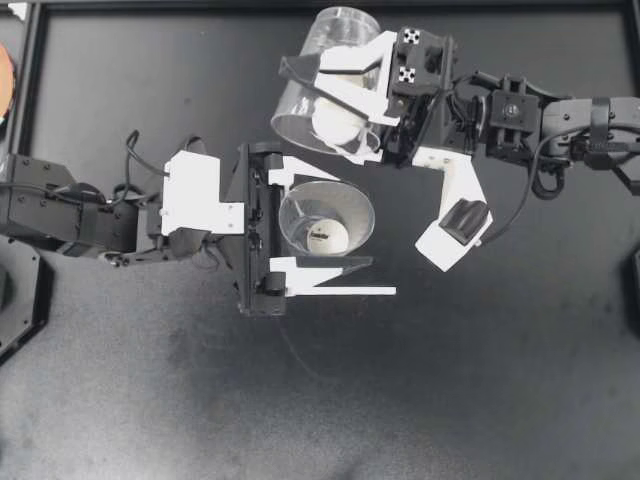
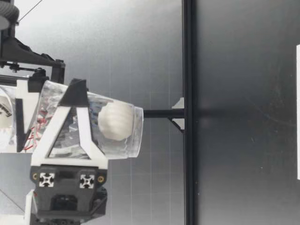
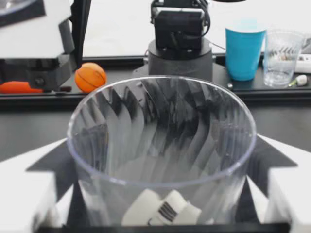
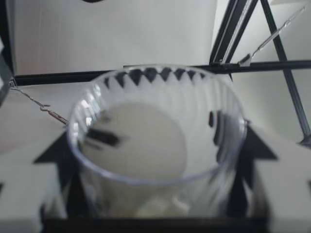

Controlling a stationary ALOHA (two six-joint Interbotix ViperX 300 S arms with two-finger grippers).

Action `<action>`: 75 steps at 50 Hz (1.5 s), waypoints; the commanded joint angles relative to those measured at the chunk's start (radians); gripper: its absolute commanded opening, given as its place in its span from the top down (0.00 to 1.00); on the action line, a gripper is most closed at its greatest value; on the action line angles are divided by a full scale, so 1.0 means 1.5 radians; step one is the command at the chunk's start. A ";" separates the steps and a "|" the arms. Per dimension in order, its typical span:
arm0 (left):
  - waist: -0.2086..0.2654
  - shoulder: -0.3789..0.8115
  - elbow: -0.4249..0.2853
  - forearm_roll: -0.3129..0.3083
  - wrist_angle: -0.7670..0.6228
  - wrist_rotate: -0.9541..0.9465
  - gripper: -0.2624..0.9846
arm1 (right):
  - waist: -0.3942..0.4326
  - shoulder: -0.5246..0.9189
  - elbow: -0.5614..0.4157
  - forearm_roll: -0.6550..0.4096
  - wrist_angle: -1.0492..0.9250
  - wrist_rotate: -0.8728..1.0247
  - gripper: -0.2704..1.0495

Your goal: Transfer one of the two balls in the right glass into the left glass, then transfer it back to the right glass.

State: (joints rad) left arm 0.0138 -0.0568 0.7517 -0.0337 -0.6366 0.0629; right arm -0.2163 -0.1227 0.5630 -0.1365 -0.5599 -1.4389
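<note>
At the dark counter (image 1: 450, 380), the left hand (image 1: 355, 228) is pinching a clear ribbed plastic glass (image 1: 358, 208) upright from both sides, a white ball (image 1: 328, 236) lying at its bottom. Just beside it, the right hand (image 1: 315, 108) is clamping a second clear glass (image 1: 340, 30), holding it raised and tipped mouth-down toward the first, another white ball (image 1: 337, 122) sitting near its rim.
</note>
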 commanded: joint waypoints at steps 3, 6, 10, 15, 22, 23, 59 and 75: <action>-0.001 -0.018 -0.013 0.000 -0.004 0.001 0.25 | -0.004 -0.008 -0.008 0.043 -0.009 0.008 0.44; 0.000 -0.018 -0.013 -0.001 -0.004 0.001 0.25 | -0.004 -0.007 -0.008 0.070 -0.010 0.011 0.44; -0.001 -0.018 -0.014 0.000 -0.004 0.001 0.25 | -0.004 -0.007 -0.007 0.095 -0.009 0.019 0.44; -0.001 -0.018 -0.014 -0.001 -0.004 0.001 0.25 | -0.001 -0.009 -0.006 0.141 -0.009 0.047 0.44; -0.001 -0.018 -0.013 0.000 -0.004 0.001 0.25 | 0.003 -0.015 0.002 0.148 -0.012 0.072 0.44; -0.001 -0.018 -0.013 -0.001 -0.004 0.001 0.25 | 0.004 -0.015 0.003 0.149 -0.012 0.074 0.44; 0.035 -0.256 0.067 0.000 0.137 0.213 0.25 | 0.040 -0.228 0.210 0.288 0.047 0.659 0.44; 0.128 -0.279 0.021 0.000 0.186 0.311 0.25 | 0.117 -0.212 0.226 0.214 0.013 0.937 0.44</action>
State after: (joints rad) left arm 0.1841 -0.4740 0.8222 -0.0353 -0.3543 0.5077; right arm -0.0675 -0.4479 0.9235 0.2056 -0.5047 -0.0736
